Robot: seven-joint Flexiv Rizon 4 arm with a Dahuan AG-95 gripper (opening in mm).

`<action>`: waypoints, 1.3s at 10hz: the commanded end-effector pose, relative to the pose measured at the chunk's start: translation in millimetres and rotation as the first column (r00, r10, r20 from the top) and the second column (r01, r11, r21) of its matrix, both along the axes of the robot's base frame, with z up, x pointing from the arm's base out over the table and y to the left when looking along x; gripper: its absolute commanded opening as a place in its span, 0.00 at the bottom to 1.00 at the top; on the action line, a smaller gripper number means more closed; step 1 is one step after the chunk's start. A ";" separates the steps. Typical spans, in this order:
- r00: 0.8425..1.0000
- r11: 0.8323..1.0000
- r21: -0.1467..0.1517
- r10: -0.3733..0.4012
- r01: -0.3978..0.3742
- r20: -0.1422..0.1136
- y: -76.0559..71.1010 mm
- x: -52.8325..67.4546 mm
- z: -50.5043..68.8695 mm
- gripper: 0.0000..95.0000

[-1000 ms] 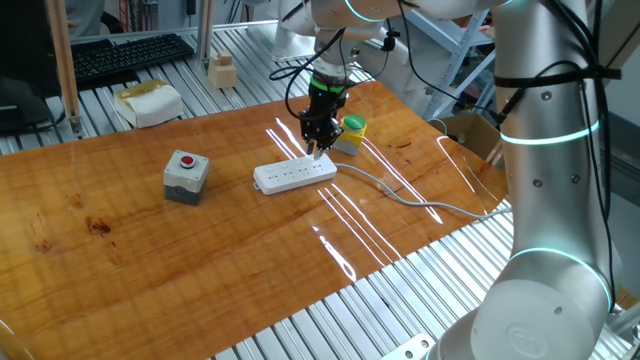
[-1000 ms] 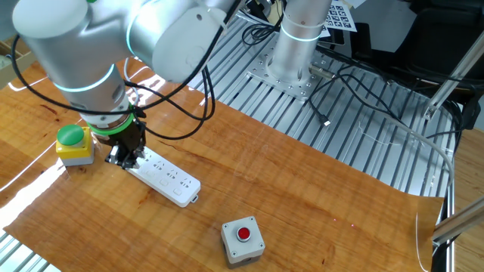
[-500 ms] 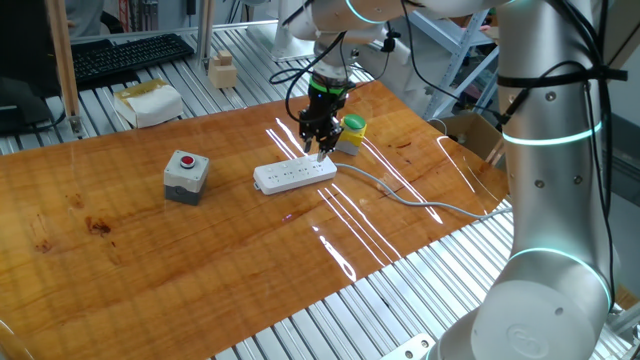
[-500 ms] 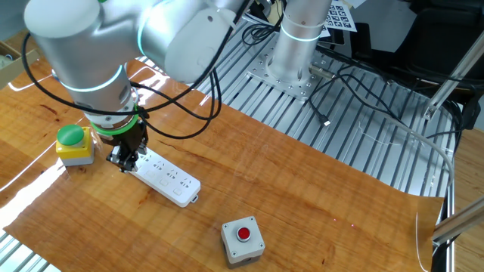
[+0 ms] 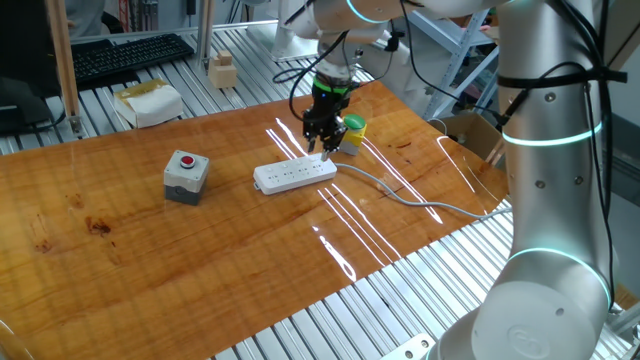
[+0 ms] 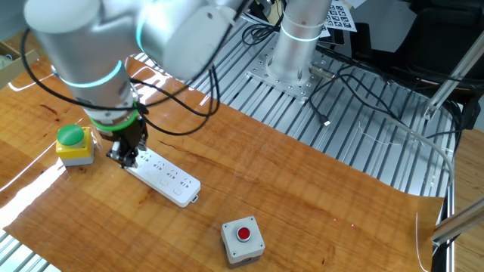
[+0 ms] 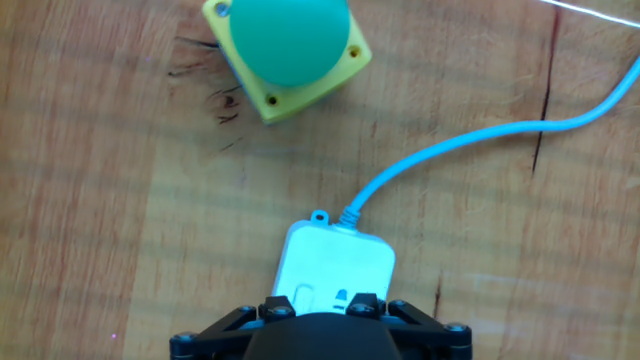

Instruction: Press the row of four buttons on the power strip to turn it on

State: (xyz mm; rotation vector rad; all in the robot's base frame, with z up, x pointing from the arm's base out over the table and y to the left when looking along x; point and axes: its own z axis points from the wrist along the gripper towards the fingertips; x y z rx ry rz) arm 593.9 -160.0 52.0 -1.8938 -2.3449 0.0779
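End effector (image 5: 322, 148) hangs over the cable end of the power strip (image 5: 294, 175), its black fingers pointing down at the strip's top face. In one fixed view the tips stand just above the strip's right-hand end; in the other fixed view the same end effector (image 6: 125, 156) sits at the strip's (image 6: 163, 176) end nearest the yellow and green box (image 6: 72, 143). Whether the tips touch the plastic or clear it by a little cannot be told from either fixed view. The hand view shows only the black body of the end effector (image 7: 322, 318) along the bottom edge, with the rounded end of the strip (image 7: 335, 262) showing just past it; the fingertips themselves are hidden, so whether they stand apart or together cannot be told. Nothing is seen gripped between them.

The strip lies flat on the wooden worktop (image 5: 200, 260), roughly in its middle, slanting slightly. Its grey-white cable (image 5: 420, 203) leaves the end under the arm and trails off toward the worktop's edge. The row of four buttons (image 6: 168, 174) runs along the top face, small and hard to make out singly. The grey box with a red button (image 5: 186, 175) stands well apart, off the strip's other end.
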 end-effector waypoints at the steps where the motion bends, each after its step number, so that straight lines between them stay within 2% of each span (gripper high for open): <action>1: 1.000 1.000 0.001 -0.005 0.005 0.004 -3.6 -2.2 -1.9 0.60; 5: 1.000 1.000 0.011 -0.025 0.025 0.006 -3.5 -6.4 -4.6 0.60; 7: 0.999 1.000 0.007 -0.029 0.029 0.013 0.3 -12.7 -9.5 0.60; 13: 0.999 0.999 0.020 -0.027 0.027 0.019 -2.6 -20.6 -13.7 0.60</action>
